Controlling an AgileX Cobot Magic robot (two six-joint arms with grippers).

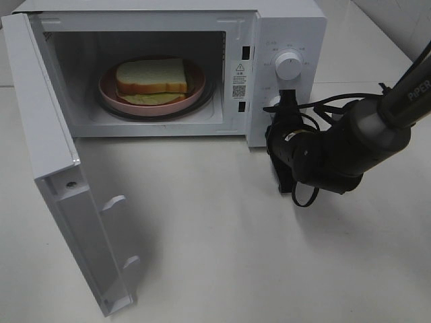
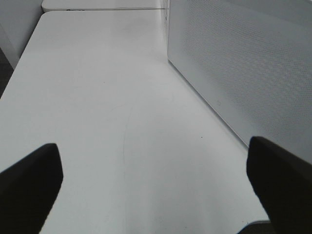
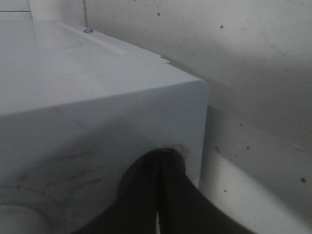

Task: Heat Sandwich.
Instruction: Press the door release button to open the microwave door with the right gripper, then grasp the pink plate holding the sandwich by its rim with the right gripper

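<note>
The sandwich (image 1: 151, 79), thick white bread with tan crust, lies on a round pink plate (image 1: 110, 92) inside the open microwave (image 1: 289, 27). My right gripper (image 1: 281, 101) is shut with nothing in it, and its tip rests against the control panel below the lower knob (image 1: 272, 103). In the right wrist view the closed right gripper (image 3: 163, 158) touches the white panel near its corner. My left gripper (image 2: 156, 185) is open and empty over the bare table, beside a dotted white panel (image 2: 243, 63) of the microwave. It does not show in the exterior view.
The microwave door (image 1: 47, 134) swings wide open toward the front left, with its two latch hooks (image 1: 114, 202) sticking out. The upper knob (image 1: 289, 66) is uncovered. Black cables (image 1: 337, 104) loop behind my right arm. A white table (image 1: 222, 235) spreads in front.
</note>
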